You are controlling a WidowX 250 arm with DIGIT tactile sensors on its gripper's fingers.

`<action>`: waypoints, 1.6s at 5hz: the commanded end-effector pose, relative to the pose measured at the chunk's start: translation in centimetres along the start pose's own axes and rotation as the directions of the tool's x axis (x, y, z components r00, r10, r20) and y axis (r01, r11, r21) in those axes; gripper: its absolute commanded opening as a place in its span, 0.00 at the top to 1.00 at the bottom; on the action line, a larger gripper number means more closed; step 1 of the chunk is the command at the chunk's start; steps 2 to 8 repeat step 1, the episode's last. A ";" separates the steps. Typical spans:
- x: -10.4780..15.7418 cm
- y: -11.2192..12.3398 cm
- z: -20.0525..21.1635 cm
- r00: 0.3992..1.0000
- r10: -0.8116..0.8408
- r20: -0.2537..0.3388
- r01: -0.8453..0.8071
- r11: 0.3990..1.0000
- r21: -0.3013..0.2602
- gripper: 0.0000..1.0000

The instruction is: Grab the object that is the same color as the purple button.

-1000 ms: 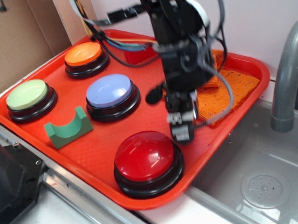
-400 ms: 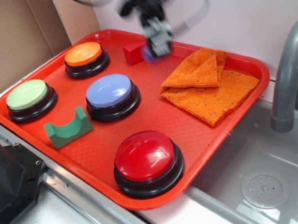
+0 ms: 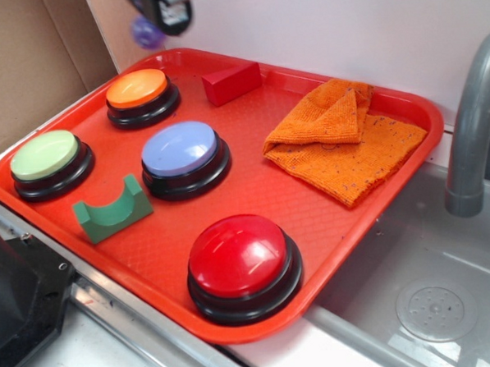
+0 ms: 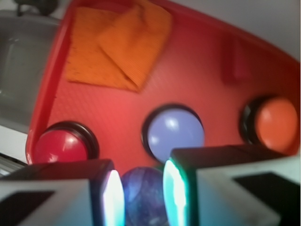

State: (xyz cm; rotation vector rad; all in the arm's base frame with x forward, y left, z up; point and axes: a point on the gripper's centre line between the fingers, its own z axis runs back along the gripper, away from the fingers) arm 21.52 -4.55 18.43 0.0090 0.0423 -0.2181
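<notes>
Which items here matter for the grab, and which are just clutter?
Job:
- purple ball, held between the end effector fingers, lifted above the tray
- purple button, the color reference

Clutter:
- red button
- orange button
- green button
- green arch block
- red wedge block
- orange cloth
- tray

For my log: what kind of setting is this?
Likely a toy kitchen sink counter: a grey faucet over a sink basin, with a red tray of buttons beside it.
</notes>
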 end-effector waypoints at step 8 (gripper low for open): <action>-4.5 -1.1 1.4 0.978 0.207 -0.014 -0.206 0.978 0.013 0.96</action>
